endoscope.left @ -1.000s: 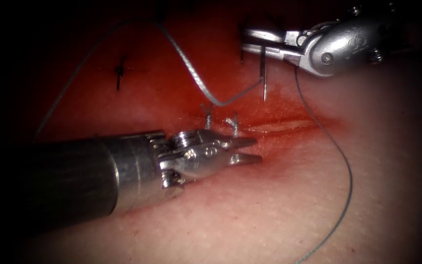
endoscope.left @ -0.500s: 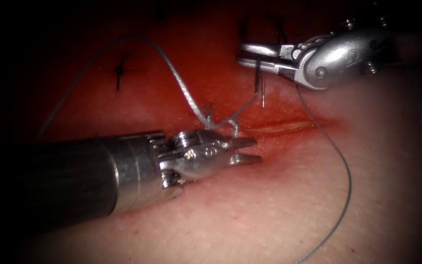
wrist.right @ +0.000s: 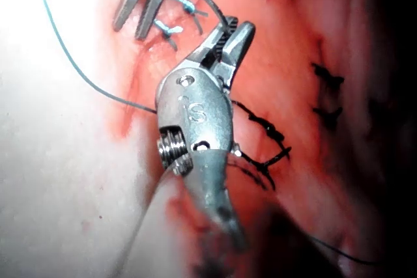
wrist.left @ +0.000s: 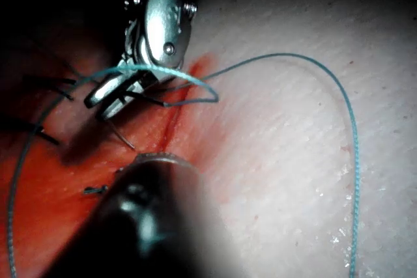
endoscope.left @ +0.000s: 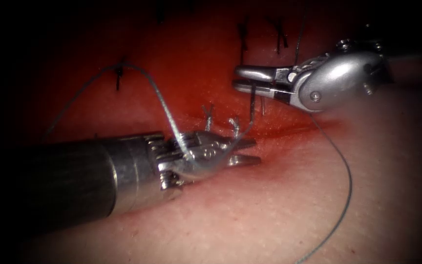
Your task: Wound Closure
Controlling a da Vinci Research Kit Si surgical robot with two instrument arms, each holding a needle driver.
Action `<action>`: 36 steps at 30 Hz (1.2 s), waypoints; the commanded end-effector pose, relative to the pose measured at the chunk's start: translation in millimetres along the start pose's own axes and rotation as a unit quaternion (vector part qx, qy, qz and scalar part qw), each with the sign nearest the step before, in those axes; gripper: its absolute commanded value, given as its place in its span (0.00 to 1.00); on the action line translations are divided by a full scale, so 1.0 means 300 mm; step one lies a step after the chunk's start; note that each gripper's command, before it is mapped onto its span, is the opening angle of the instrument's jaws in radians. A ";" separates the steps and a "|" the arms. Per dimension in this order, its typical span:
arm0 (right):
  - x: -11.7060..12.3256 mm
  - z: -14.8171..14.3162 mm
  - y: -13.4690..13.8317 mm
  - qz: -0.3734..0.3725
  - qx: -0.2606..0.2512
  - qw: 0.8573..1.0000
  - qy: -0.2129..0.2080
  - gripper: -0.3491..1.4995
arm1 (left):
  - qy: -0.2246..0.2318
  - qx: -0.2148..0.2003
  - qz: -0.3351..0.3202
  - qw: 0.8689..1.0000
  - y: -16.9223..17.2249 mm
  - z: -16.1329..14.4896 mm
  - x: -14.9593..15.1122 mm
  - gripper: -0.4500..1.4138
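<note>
— Steel jaws of the right tool (endoscope.left: 242, 80) are clamped on the curved needle (endoscope.left: 253, 103) near its upper end; its tip hangs free above the tissue (endoscope.left: 269, 205), not in it.

— And the left tool (endoscope.left: 250, 150)?

— Jaws slightly parted, holding nothing, low beside the cut (endoscope.left: 289, 128). The thread (endoscope.left: 164, 105) drapes in a loop across its wrist, close to two cut ends of thread (endoscope.left: 221, 120). Red fluid (endoscope.left: 196, 63) stains the tissue above the cut.
</note>
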 end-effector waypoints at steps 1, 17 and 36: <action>-0.0014 0.0032 -0.0003 0.000 0.001 1.000 0.001 0.00 | 0.001 0.000 0.001 1.000 -0.001 0.002 0.001 0.34; -0.0054 0.0012 -0.0038 0.050 0.014 0.999 -0.012 0.00 | 0.001 0.000 0.001 1.000 -0.001 0.002 0.001 0.35; -0.0156 0.0037 0.0189 0.238 -0.057 0.968 -0.048 0.00 | 0.001 -0.007 0.004 1.000 0.005 0.001 0.003 0.35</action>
